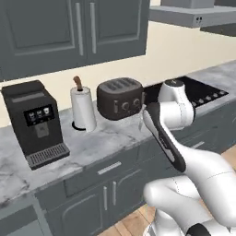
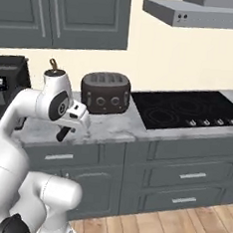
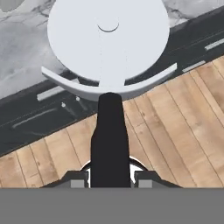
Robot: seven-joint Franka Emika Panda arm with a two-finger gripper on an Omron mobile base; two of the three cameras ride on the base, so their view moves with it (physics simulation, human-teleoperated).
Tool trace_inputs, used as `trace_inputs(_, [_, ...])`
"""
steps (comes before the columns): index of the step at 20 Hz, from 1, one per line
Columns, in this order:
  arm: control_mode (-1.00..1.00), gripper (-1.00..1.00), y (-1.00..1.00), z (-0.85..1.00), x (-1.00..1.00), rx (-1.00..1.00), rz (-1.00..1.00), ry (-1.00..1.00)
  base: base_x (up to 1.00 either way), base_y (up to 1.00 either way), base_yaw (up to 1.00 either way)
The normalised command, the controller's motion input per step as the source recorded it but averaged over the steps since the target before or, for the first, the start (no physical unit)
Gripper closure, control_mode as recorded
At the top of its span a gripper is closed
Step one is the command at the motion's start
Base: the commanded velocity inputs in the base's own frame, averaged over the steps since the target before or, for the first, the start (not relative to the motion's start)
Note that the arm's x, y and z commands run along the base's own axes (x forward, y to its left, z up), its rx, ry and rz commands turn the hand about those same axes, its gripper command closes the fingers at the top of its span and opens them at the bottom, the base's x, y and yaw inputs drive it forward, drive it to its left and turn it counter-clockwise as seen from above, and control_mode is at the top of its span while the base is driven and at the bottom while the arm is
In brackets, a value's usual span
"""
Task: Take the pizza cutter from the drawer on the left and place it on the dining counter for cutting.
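Observation:
In the hand view the pizza cutter (image 3: 109, 48) points away from me: a silvery-white wheel on a black handle, over the worktop edge and the wooden floor. My gripper (image 3: 111, 181) is shut on that handle, one fingertip on each side. From the right base view the gripper (image 2: 67, 126) hangs in front of the worktop edge, the black handle (image 2: 63, 133) sticking out below it. The drawer (image 1: 109, 168) with its short silver bar handle sits shut under the worktop, also seen as the drawer (image 2: 59, 157). The dining counter is out of view.
On the marble worktop (image 1: 99, 143) stand a black coffee machine (image 1: 34, 122), a paper towel roll (image 1: 83, 108) and a dark toaster (image 1: 120, 97). A black cooktop (image 2: 186, 109) lies to the right under a range hood (image 2: 197, 13). Wooden floor (image 2: 168, 228) lies below.

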Motion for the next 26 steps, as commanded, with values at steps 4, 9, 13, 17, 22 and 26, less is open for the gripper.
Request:
trace_inputs(4, [1.0, 1.0, 0.0, 0.0, 0.0, 0.0, 0.0, 0.0, 0.0, 0.0, -0.95])
trace_inputs(9, [1.0, 1.0, 0.0, 0.0, 0.0, 0.0, 0.0, 0.0, 0.03, -0.1, -0.84])
trace_inputs(13, [1.0, 1.0, 0.0, 0.0, 0.0, 0.0, 0.0, 0.0, 0.31, -0.25, -0.71])
trace_inputs(17, [1.0, 1.0, 0.0, 0.0, 0.0, 0.0, 0.0, 0.0, 0.63, -0.33, -0.59])
trace_inputs(22, [1.0, 1.0, 0.0, 0.0, 0.0, 0.0, 0.0, 0.0, 0.74, -0.33, -0.55])
trace_inputs(26, [1.0, 1.0, 0.0, 0.0, 0.0, 0.0, 0.0, 0.0, 0.57, -0.29, -0.63])
